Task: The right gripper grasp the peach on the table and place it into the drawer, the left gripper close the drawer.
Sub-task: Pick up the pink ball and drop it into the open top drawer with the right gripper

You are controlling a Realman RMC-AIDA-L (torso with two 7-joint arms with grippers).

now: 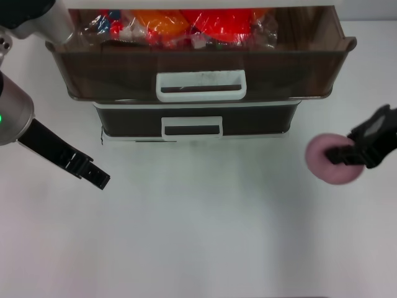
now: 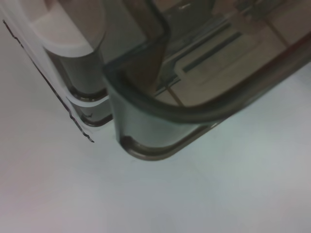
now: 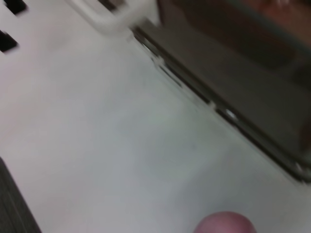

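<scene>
The matte pink peach (image 1: 332, 159) sits near the table's (image 1: 205, 236) right edge, apparently clamped by the right gripper (image 1: 345, 154); left gripper (image 1: 93, 173) jaws unclear.

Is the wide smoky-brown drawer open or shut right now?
Open. The wide translucent smoky-brown plastic drawer juts out past the narrower dark drawer below, with orange and red wrapped packets visible inside.

A rounded front corner of the translucent smoky-brown drawer (image 2: 146, 131) juts out over the white table (image 2: 204, 194), with the cabinet's lower dark tier (image 2: 82, 92) and a curved white piece (image 2: 63, 34) just behind it.
</scene>
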